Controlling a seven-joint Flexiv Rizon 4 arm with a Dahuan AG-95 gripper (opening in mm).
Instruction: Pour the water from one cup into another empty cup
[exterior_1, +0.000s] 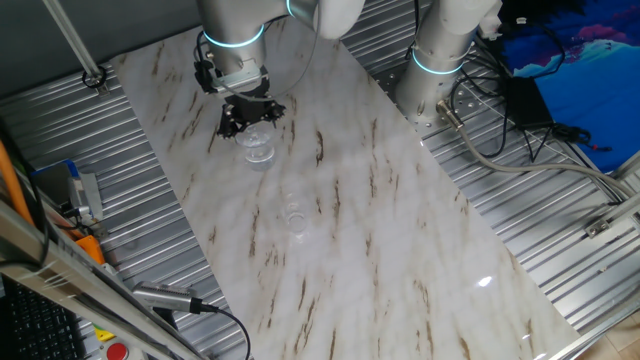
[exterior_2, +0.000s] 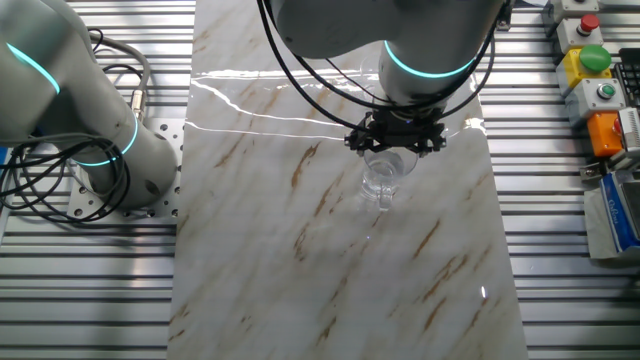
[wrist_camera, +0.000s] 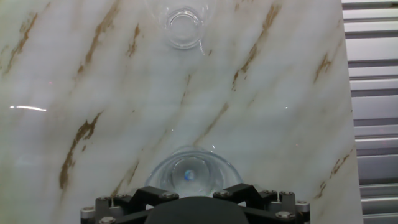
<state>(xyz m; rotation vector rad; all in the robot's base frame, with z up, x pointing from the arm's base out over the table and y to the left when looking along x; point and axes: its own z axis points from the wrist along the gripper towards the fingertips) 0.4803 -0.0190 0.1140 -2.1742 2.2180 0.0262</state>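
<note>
Since the wide glass tumbler (exterior_1: 258, 146) standing on the desk (exterior_1: 400, 220) right under the claw (exterior_1: 249, 112) looks light, rigid, slick and breakable, I would grip its upper wall gently; whether the claw's jaws touch it I cannot tell.

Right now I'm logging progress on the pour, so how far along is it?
Early stage. Done: the gripper has reached the larger tumbler, sitting directly above it. In hand: the grasp; whether the jaws have closed on the glass can't be told. Left: lifting it, carrying it to the smaller cup, which stands upright and apart on the marble table, and tipping the water in.
</note>
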